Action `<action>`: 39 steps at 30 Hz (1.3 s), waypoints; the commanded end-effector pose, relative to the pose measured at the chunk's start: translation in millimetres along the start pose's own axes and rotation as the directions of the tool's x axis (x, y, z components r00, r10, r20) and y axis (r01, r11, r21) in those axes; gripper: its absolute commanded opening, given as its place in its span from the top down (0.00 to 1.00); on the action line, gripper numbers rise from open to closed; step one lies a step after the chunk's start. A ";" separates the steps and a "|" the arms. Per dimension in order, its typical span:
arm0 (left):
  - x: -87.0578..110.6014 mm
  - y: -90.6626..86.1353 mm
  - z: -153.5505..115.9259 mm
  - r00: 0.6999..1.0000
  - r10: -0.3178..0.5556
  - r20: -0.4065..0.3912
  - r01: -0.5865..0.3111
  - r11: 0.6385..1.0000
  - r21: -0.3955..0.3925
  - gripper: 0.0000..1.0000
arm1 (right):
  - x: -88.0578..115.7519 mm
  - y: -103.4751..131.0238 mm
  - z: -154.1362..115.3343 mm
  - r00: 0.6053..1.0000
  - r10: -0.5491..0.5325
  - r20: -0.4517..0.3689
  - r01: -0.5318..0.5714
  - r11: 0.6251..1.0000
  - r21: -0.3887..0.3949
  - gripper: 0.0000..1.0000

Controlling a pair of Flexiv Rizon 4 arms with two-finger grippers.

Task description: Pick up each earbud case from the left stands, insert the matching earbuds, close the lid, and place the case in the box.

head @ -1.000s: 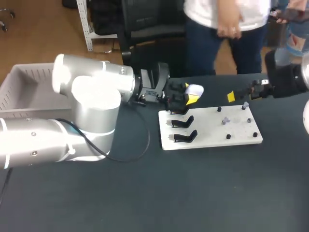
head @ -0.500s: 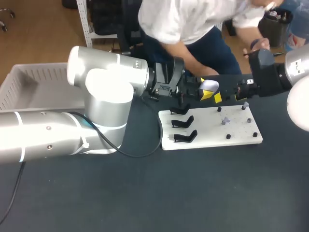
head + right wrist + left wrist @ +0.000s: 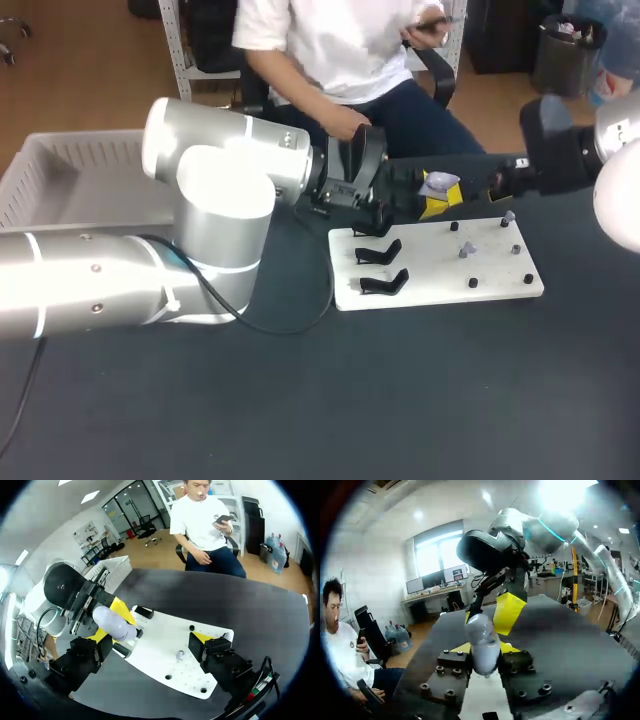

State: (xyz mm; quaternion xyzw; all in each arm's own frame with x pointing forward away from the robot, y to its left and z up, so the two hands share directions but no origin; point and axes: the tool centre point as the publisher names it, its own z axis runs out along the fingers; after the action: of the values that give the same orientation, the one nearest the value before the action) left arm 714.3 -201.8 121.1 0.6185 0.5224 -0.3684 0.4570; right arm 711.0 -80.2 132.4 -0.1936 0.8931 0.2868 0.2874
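Note:
My left gripper hangs just beyond the white board's far edge, shut on a pale rounded earbud case. In the left wrist view the case stands upright between the left gripper fingers. My right gripper faces it from the right, open wide, one yellow tip right beside the case. In the right wrist view the case sits near one finger of the right gripper. Two black stands on the board's left are bare. Small earbuds sit on pegs at its right.
A white slatted box stands at the table's far left, behind my left arm. Black pegs dot the board's right half. A person sits just past the table's far edge, not touching it. Dark tabletop lies in front of the board.
My left gripper has carried the case to the right, and my right gripper has come left to meet it. The person behind the table has sat down.

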 end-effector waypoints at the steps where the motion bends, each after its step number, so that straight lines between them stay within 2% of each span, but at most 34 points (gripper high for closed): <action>1: 1.0 -7.0 -3.4 1.000 0.003 0.014 -0.003 1.000 -0.006 1.00 | -1.0 -1.6 -5.7 1.000 -0.003 0.001 0.003 1.000 0.012 0.00; 3: 2.5 -8.9 -4.6 1.000 -0.006 0.022 0.006 1.000 -0.005 1.00 | -2.5 -2.3 -9.9 1.000 -0.010 0.009 0.010 1.000 0.023 0.00; 6: 5.8 -8.8 -9.2 0.996 -0.040 0.077 0.041 0.999 -0.015 1.00 | -4.4 -5.0 -18.6 0.999 -0.036 0.003 0.036 0.997 0.073 0.00; 9: 8.5 -5.5 -14.8 0.982 -0.091 0.163 0.095 0.995 -0.015 1.00 | -4.8 -7.7 -27.2 0.994 -0.092 -0.054 0.099 0.985 0.143 0.00; 13: 9.8 -1.1 -21.9 0.964 -0.118 0.238 0.131 0.991 -0.038 1.00 | -2.1 -18.1 -35.8 0.985 -0.122 -0.120 0.144 0.972 0.188 0.00; 18: 6.5 1.3 -27.0 0.959 -0.129 0.253 0.144 0.989 -0.044 1.00 | 4.7 -39.4 -44.0 0.976 -0.105 -0.192 0.152 0.956 0.253 0.00; 24: 4.2 0.4 -32.2 0.953 -0.131 0.273 0.145 0.989 -0.032 1.00 | 11.4 -51.6 -44.0 0.945 -0.116 -0.307 0.213 0.927 0.307 0.00; 39: 4.5 2.4 -33.6 0.951 -0.141 0.274 0.160 0.986 -0.051 1.00 | 22.5 -61.3 -40.0 0.935 -0.087 -0.344 0.200 0.930 0.308 0.00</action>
State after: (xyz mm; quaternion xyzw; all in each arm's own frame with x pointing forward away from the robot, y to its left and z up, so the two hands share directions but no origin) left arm 719.0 -168.1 128.4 0.5075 0.5127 -0.4660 0.5124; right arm 711.2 -157.0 121.2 -0.2555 0.9458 0.0828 0.1827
